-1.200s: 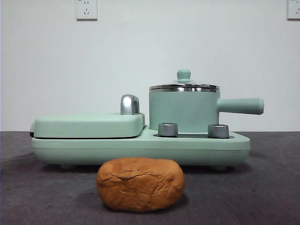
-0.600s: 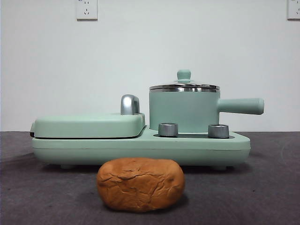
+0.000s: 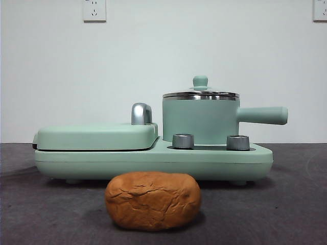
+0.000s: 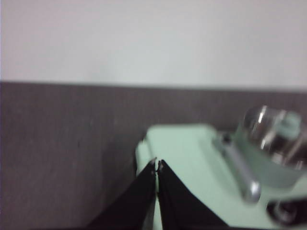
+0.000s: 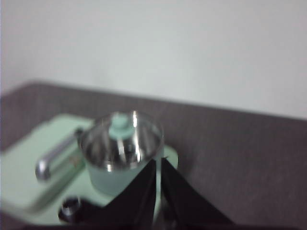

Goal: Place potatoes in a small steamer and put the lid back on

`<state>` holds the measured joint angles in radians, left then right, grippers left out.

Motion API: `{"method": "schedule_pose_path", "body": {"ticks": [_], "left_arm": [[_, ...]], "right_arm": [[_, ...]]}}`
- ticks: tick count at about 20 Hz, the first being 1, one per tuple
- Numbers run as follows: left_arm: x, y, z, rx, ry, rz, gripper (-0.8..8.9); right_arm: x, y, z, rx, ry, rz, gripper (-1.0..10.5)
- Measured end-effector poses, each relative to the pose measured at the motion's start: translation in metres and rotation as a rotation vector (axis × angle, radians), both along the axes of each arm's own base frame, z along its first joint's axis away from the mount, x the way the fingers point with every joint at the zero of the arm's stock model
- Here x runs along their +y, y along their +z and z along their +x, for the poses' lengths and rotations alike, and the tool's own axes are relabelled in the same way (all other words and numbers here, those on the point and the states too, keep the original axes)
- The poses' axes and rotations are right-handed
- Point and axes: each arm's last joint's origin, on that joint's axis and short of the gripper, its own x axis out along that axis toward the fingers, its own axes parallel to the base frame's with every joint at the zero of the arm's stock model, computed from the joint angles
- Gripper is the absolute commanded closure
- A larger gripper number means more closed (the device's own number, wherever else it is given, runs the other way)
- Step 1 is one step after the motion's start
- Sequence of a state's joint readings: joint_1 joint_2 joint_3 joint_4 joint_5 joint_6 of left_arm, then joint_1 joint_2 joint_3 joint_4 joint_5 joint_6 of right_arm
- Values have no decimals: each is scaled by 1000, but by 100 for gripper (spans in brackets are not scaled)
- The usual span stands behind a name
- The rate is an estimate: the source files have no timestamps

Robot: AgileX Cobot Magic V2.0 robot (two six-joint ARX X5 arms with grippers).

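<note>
The orange-brown, cracked potato [image 3: 153, 200] lies on the dark table in front of the appliance. Behind it stands the mint green steamer pot [image 3: 200, 120] with its long side handle [image 3: 262, 115] pointing right. The glass lid with a mint knob [image 3: 200, 81] sits on the pot's rim. My left gripper [image 4: 157, 165] is shut and empty, held up short of the appliance, pointing towards its flat griddle end. Also shut and empty, my right gripper [image 5: 158, 163] is held up short of the steamer pot [image 5: 120, 151], with the lid knob [image 5: 120, 125] in sight. Neither gripper shows in the front view.
The mint appliance base [image 3: 153, 161] carries a closed flat griddle [image 3: 96, 137] with a chrome latch [image 3: 141, 113] on its left half and two metal dials [image 3: 183, 141] in front of the pot. A white wall stands behind the table.
</note>
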<state>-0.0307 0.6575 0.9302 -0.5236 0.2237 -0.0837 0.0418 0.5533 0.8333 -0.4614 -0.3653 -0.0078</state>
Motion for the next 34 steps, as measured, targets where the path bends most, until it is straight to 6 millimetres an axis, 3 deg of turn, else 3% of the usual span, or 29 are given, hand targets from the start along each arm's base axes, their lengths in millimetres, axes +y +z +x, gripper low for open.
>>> {"method": "schedule_pose_path", "body": {"ticks": [5,11,14,19,28,34], "left_arm": [[-7,-14,10,102,-97,143,804],[-21,-28,11,172,-282,343,804],[-26,-29,9,164,-359,399,772],[-32,-29,7,142,-426,421,520],[-38,-26,9,98,-452,401,515],[-50,-21,33,30,-434,314,515]], "right_arm": [[7,-15,14,106,80,-115,934],[19,-28,17,175,209,-284,932],[25,-33,16,178,283,-374,866],[30,-35,11,149,365,-460,655],[31,-36,11,145,375,-480,651],[31,-36,11,147,373,-476,651]]}}
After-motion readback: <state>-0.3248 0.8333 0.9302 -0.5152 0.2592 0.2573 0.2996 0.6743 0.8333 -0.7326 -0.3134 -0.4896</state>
